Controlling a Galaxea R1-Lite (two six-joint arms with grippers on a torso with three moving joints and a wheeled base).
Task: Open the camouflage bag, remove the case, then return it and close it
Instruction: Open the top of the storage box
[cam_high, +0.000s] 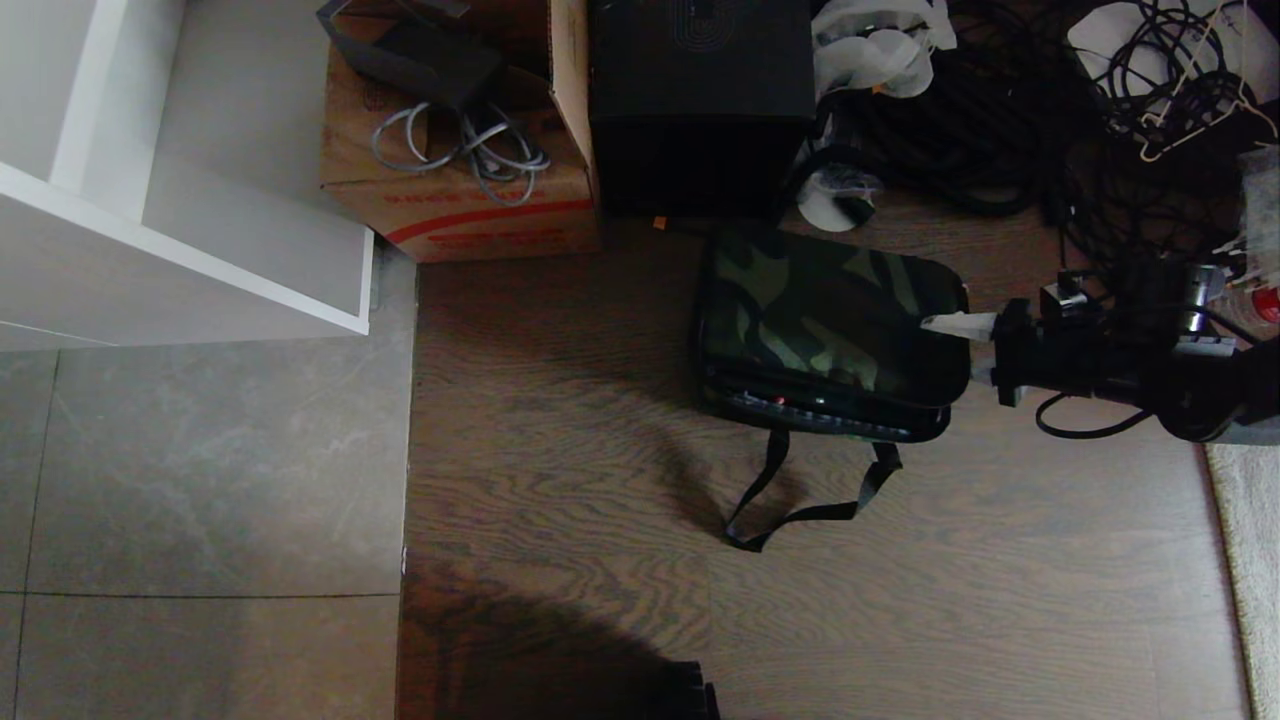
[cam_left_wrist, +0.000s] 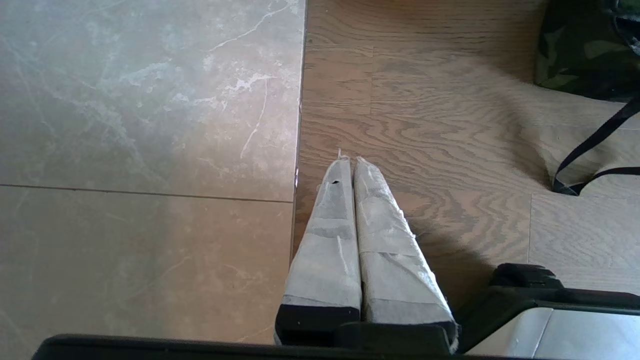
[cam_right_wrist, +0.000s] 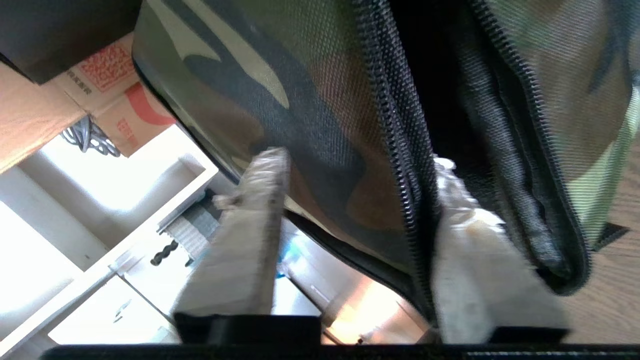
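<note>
Your right gripper (cam_right_wrist: 350, 200) is closing on the unzipped flap of the camouflage bag (cam_high: 830, 320); case not visible, removal, return and closing left.

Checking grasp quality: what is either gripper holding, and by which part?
The right gripper straddles the camouflage bag's top flap at its zipper edge, one finger inside the opening; a firm pinch cannot be told. The left gripper holds nothing.

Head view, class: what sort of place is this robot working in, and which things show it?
Probably a storeroom or a cluttered lab corner: a cardboard carton holding cables, a heap of black cables on the wood floor, and a white shelf unit beside the camouflage bag.
</note>
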